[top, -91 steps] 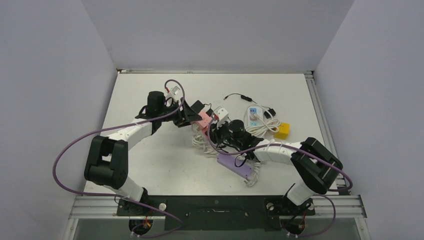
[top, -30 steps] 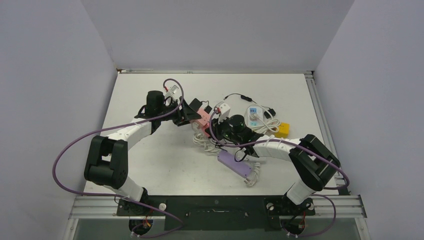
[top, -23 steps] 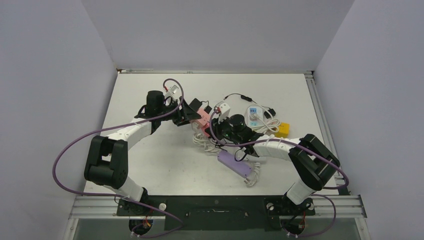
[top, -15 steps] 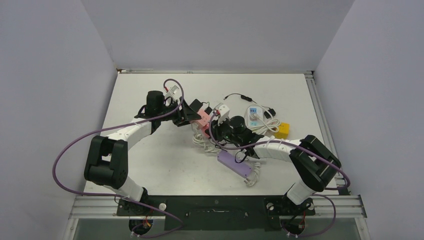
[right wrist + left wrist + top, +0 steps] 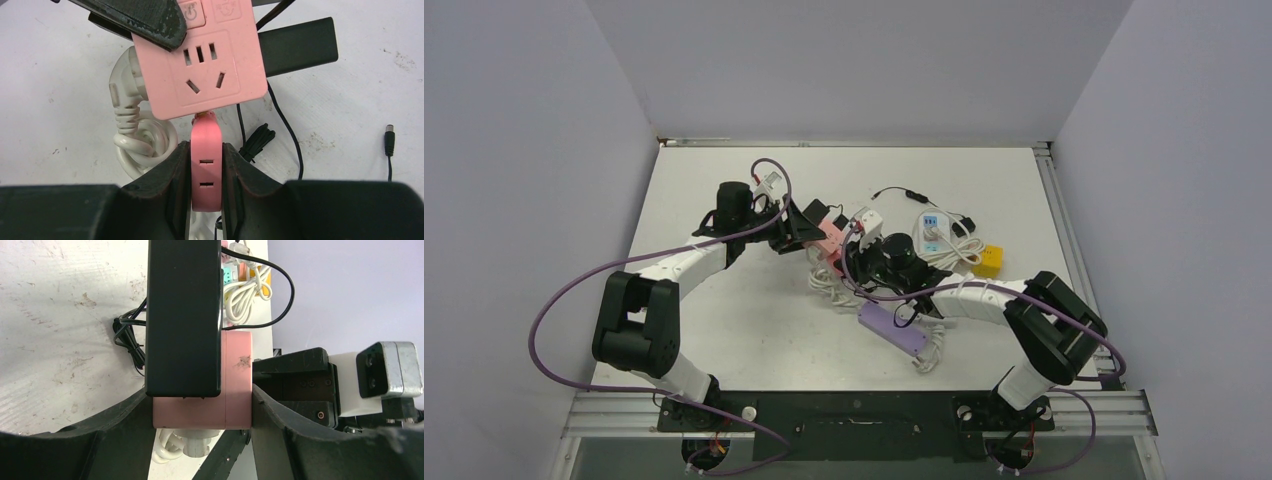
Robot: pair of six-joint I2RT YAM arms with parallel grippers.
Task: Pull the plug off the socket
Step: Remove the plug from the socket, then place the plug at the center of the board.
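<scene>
Right wrist: right end effector (image 5: 206,157) gripping plug (image 5: 205,137), left end effector (image 5: 201,407) socket (image 5: 207,75); prongs hidden.

R hand (image 5: 206,156) grips plug (image 5: 205,134) at socket (image 5: 210,75).

Pink square plastic socket block (image 5: 215,75): the front face is seen slightly tilted in the right wrist view. A row of three narrow slots is noted above a two-slot angled outlet, with two printed panels at the upper edge. The block is clamped by its sides between the fingers of the left gripper (image 5: 200,410) and sits near the middle of the top view.

Flat pink plastic plug (image 5: 206,135): narrow and round-topped, with two short slots on the visible edge. It is held upright, pinched in the right gripper (image 5: 206,155). Its top is seen meeting the block's lower edge, with a small brownish bit at the junction. Whether it is seated cannot be told.
</scene>
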